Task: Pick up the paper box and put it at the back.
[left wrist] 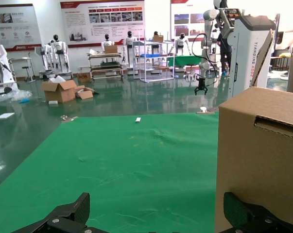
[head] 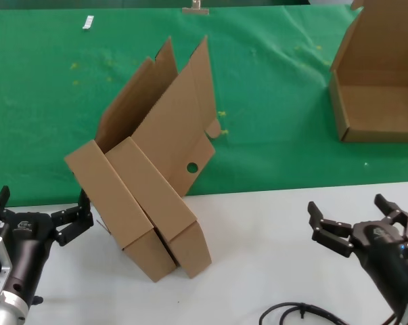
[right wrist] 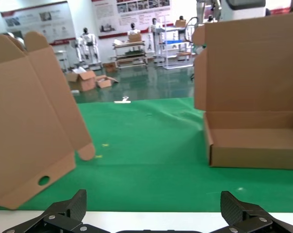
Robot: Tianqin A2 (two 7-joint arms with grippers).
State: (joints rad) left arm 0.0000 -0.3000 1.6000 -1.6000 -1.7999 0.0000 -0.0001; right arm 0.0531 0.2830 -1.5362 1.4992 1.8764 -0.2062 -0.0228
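Observation:
The paper box (head: pixel 164 135) stands tilted in the middle, half on the white tabletop (head: pixel 258 244) and half on the green cloth of the back (head: pixel 271 88). Its tall lid flap is up and shows a small round hole (head: pixel 192 166). A near-identical box (head: pixel 116 203) leans against its left side. My left gripper (head: pixel 44 203) is open, low on the white top, just left of these boxes. One of its fingertips (left wrist: pixel 233 209) sits in front of the cardboard wall (left wrist: pixel 260 160). My right gripper (head: pixel 348 206) is open at the near right, away from the boxes, with nothing between its fingers.
A third open cardboard box (head: pixel 376 81) stands on the green cloth at the back right, and the right wrist view shows this box (right wrist: pixel 253 97) too. A black cable (head: pixel 298 313) lies at the table's near edge. Small white scraps (head: pixel 88 22) lie far back left.

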